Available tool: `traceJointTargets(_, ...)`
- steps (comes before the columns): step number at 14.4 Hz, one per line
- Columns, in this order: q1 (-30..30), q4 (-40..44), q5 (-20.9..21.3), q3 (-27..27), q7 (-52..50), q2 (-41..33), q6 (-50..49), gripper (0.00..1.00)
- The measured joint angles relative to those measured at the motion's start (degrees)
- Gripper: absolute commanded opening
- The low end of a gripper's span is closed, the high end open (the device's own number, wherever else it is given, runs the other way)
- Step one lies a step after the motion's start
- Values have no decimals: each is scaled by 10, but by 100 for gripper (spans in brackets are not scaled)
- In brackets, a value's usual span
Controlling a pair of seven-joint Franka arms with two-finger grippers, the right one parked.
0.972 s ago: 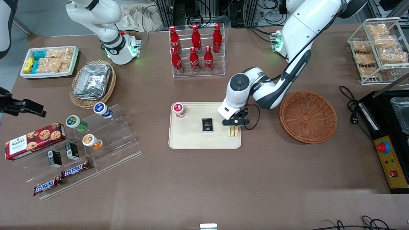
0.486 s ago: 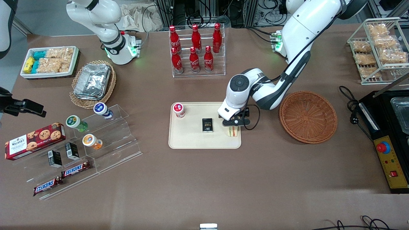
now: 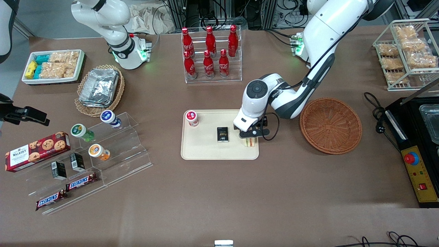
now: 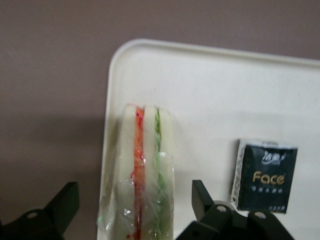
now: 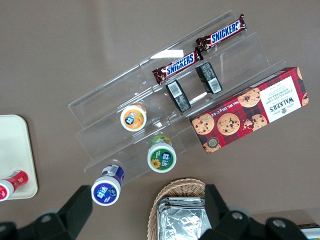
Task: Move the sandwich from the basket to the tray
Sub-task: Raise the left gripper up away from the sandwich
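Now sandwich [image 4: 143, 175] stands on edge on tray [image 3: 202, 151]; gripper [image 4: 132, 210] open, fingers [image 4: 202, 197] straddling it, not touching.

six red cola bottles [image 3: 210, 51] stand in a clear rack at upper centre. a pale wicker basket of foil packs [image 3: 99, 90] sits at upper left, a white snack bin [image 3: 53, 66] above it. a cookie box [image 3: 37, 150] lies at lower left by snickers bars [image 3: 67, 191].
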Motion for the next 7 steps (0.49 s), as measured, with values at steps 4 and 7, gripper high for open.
traceJointTargets(4, 1, 105, -42, -4, -10, -50, -163, 99)
traceJointTargets(7, 15, 161, -90, -2, 10, -110, -248, 98)
